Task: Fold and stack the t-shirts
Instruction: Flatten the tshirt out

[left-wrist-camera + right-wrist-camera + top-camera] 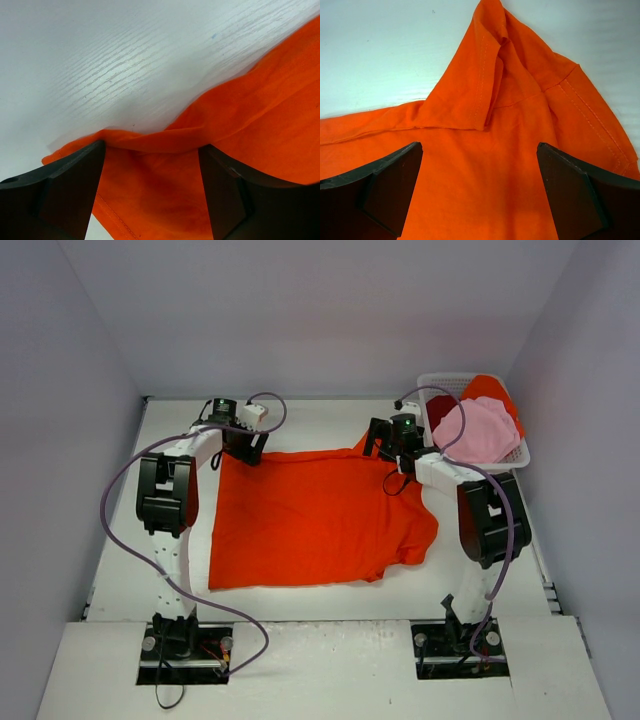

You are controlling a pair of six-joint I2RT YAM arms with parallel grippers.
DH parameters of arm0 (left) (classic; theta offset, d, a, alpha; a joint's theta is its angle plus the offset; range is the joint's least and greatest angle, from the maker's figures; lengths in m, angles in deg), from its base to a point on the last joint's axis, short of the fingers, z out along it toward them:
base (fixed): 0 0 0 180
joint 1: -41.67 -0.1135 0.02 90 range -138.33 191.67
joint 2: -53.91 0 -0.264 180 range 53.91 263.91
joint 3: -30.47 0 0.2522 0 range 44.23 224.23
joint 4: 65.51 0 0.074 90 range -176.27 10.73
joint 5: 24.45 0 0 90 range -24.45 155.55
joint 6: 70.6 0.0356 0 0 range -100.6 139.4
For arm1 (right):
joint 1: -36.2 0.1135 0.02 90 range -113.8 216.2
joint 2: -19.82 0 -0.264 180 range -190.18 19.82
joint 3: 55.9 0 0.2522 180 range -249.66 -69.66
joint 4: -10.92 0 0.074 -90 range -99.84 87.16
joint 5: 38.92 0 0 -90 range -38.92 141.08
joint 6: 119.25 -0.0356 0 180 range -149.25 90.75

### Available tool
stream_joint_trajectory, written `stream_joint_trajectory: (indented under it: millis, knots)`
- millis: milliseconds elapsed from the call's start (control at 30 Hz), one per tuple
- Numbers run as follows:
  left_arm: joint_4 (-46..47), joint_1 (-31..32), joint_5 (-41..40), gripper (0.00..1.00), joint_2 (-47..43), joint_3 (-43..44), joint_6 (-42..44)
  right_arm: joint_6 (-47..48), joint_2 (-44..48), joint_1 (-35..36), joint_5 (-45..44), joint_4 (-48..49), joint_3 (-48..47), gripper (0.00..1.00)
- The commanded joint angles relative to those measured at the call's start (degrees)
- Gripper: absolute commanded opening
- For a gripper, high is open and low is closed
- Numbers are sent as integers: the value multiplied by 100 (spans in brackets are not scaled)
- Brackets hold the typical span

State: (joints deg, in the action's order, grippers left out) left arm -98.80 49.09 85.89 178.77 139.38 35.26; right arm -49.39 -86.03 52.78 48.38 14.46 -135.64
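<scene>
Orange-red t-shirt (310, 520) flat at table (300, 418) centre, left gripper (242, 446) partly open over its far-left corner, right gripper (385, 443) spread wide over its far-right sleeve, both holding nothing, pink t-shirt (482, 430) in far-right basket (432, 386).

The white table (300, 425) is occupying the floor of the enclosure, and its surface is showing a fine streaked grain in the left wrist view. A small blue mark (213, 36) is sitting on that surface, with a tiny dark speck (133, 125) lying well apart from it. A white plastic lattice basket (436, 388) is standing upright at the table's far right corner, near the right wall (590, 440). The back wall (320, 310) and the left wall (50, 460), both plain pale grey, are bounding the other sides. A pale board (320, 670) is running along the near edge.
</scene>
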Motion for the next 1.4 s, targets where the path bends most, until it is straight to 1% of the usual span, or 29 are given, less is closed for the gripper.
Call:
stream_joint_trajectory:
  millis: [0, 233, 500, 600, 900, 1367]
  knots:
    - [72, -21, 41, 70, -418, 363, 93, -43, 90, 21, -91, 247, -56, 95]
    - [-51, 14, 76, 70, -304, 565, 93, -25, 46, 3, -126, 256, -38, 95]
    - [-130, 67, 14, 70, -401, 556, 260, -78, -77, 12, -64, 300, -82, 95]
    - [-471, 75, 58, 69, -225, 846, 365, -78, -94, 21, -46, 300, -100, 95]
    - [-595, 119, 207, 69, -50, 1004, 506, -25, -156, -6, -73, 309, -108, 95]
    - [-631, 163, 199, 67, 302, 1119, 585, 45, -147, -85, -64, 309, -65, 95]
